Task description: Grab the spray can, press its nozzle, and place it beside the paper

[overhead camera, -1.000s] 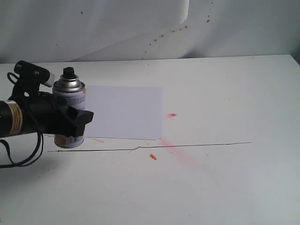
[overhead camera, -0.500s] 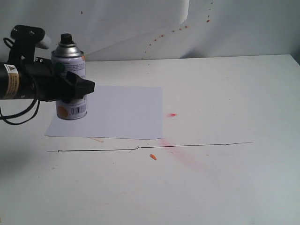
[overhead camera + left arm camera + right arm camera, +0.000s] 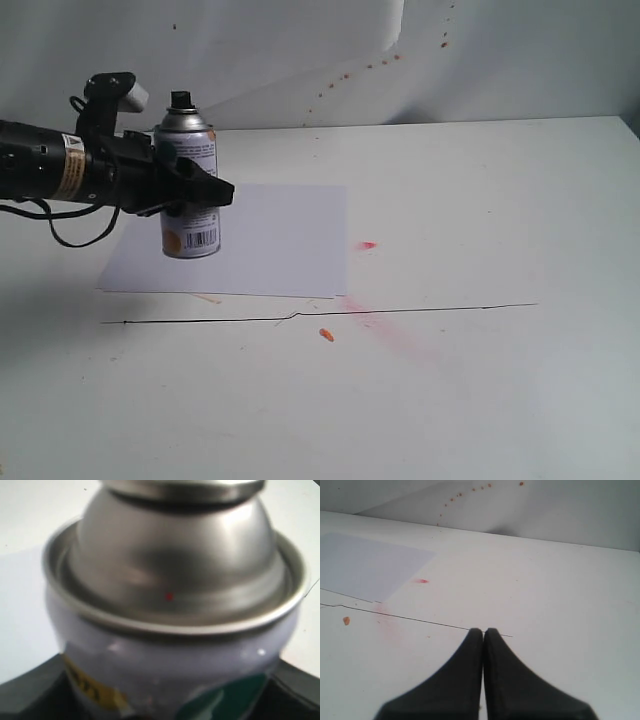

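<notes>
Above the paper (image 3: 285, 240): spray can (image 3: 190, 235) hung upright, off the table (image 3: 470, 390).
Left fingers (image 3: 208, 189): clamped around its mid-body.
Right fingers (image 3: 465, 675): pressed together, holding nothing.
Handling: rigid, light, slick metal, likely; a waist grip suited it, nozzle (image 3: 181, 100) left free.

White table (image 3: 500, 400) with flat paper (image 3: 270, 240), red spot (image 3: 367, 245), orange crumb (image 3: 325, 334)

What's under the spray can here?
Nothing touches its base: the left gripper holds the spray can in the air. The paper shows below and behind it; the patch it covers is hidden.
</notes>
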You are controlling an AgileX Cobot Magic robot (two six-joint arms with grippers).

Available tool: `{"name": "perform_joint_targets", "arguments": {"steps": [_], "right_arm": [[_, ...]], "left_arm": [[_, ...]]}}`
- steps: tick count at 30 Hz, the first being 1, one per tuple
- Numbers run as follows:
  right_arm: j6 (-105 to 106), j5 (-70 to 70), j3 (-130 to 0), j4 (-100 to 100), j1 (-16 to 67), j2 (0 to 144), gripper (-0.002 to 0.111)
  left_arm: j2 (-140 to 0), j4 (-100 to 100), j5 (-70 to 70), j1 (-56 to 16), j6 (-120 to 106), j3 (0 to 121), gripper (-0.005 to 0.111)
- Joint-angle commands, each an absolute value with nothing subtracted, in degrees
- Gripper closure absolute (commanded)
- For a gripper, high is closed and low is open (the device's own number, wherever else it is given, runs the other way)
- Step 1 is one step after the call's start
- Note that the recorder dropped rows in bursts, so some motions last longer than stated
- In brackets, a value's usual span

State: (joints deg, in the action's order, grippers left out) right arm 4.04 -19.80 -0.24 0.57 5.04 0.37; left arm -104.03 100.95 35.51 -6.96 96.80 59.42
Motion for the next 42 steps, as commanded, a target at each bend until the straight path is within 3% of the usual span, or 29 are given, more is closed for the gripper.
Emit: {"name": "perform_joint_targets", "arguments": {"steps": [1, 9, 16, 37, 42], "right_arm": [[4.1, -19.5, 0.0, 0.6, 4.6, 0.0, 0.108], [4.1, -19.5, 0.0, 0.6, 4.6, 0.0, 0.108], [4.1, -19.5, 0.0, 0.6, 4.6, 0.0, 0.108], [4.1, -19.5, 0.0, 0.6, 4.6, 0.0, 0.108], [4.1, -19.5, 0.0, 0.6, 4.6, 0.0, 0.108]], "left_arm": [[-103.9, 99.9, 38.0, -6.7, 97.4, 60.2, 0.107], [-103.5, 99.9, 37.9, -7.3, 98.5, 60.1, 0.107], [-99.6, 99.9, 24.4, -12.1, 98.5, 54.8, 0.107], [-96.8, 99.9, 23.5, -12.3, 99.1, 51.3, 0.107], [-96.8, 99.0, 28.7, -9.5, 96.3, 51.2, 0.107]]}}
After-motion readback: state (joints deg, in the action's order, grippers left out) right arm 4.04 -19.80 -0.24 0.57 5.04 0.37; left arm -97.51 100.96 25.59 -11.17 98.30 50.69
